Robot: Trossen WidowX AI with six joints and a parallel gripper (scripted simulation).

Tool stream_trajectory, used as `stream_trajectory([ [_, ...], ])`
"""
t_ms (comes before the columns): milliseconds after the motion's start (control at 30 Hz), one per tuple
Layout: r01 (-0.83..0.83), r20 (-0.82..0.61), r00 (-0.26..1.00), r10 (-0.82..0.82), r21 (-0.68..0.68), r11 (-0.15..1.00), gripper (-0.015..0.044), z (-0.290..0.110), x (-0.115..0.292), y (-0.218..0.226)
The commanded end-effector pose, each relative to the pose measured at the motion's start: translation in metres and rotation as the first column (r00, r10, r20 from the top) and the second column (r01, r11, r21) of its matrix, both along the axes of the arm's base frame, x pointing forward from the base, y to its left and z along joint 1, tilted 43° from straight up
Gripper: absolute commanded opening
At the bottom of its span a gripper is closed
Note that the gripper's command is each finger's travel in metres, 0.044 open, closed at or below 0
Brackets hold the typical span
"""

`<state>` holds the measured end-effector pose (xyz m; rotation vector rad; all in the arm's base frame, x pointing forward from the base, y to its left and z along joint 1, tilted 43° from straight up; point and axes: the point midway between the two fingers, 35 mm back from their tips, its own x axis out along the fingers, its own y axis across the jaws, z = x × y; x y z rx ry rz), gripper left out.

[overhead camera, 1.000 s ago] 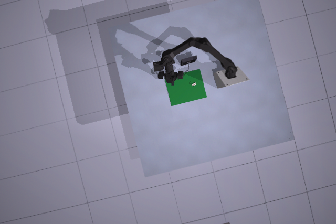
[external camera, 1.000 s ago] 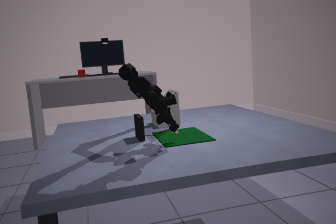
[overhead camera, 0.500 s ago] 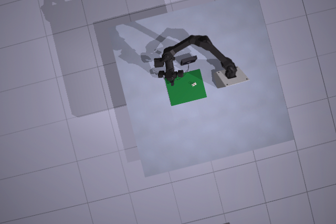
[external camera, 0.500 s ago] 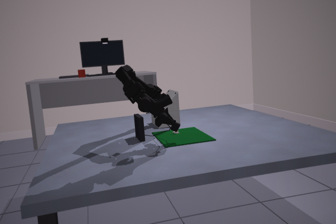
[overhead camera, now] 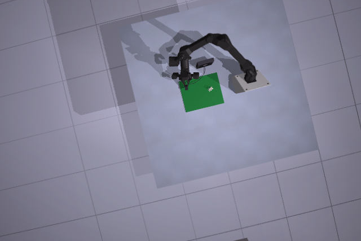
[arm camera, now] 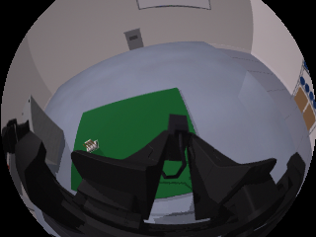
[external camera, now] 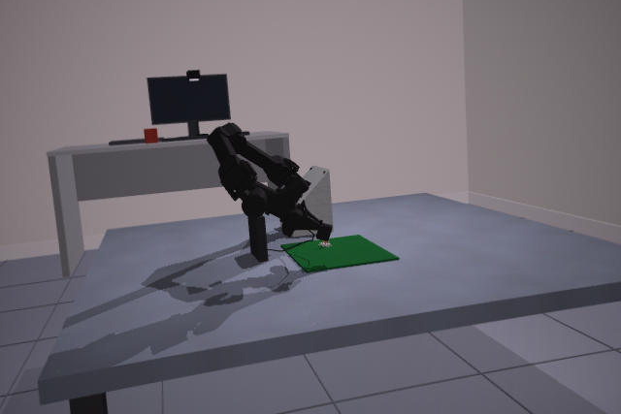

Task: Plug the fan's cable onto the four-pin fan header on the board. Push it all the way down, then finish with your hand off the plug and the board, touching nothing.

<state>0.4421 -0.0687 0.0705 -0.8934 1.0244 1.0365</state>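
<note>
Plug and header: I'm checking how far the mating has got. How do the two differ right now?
The plug is dark and pinched in the shut pincer, near the green board's edge; the header is pale and sits alone further in on the board. The plug trails a thin cable; the header shows none. Both are small against the board.

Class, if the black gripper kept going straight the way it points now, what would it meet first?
Probably the flat green board, near its edge; the gripper, shut on the small dark plug, points down there, apart from the white header.

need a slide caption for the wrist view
Gripper shut on the fan plug, over the green board; the pale fan header lies off to its side.
</note>
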Motion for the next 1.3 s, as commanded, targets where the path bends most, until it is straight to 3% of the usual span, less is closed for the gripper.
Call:
stream_trajectory([
  [0,-0.016,0.032,0.999,0.014,0.04,0.999,0.0,0.004,0.0,0.0],
  [967,-0.137,0.297,0.954,0.046,0.293,0.946,0.0,0.033,0.0,-0.014],
  [1267,-0.124,0.281,0.959,0.04,0.287,0.95,0.0,0.034,0.0,-0.012],
])
